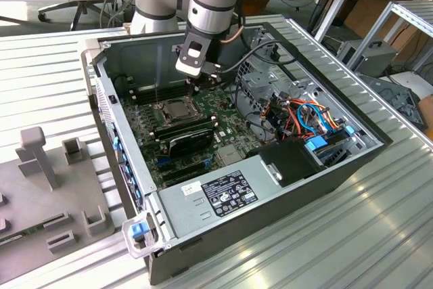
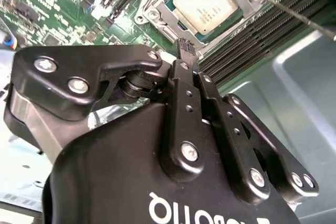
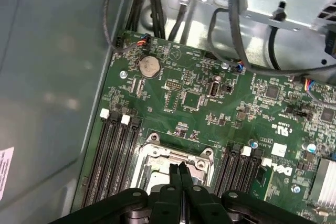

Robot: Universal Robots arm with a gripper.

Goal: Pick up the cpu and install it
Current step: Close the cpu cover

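The cpu is sitting flat in the socket, at 7 o'clock from the pincer in the exterior view. The pincer is hovering fully closed, empty. Likely light, rigid, fragile; grip opposite edges.

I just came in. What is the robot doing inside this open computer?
The arm's gripper hangs inside the open computer case, low over the green motherboard. Its fingers are shut together and hold nothing. The cpu already lies in the socket, with the metal frame around it and memory slots on both sides. The gripper's tip is just beside the socket.
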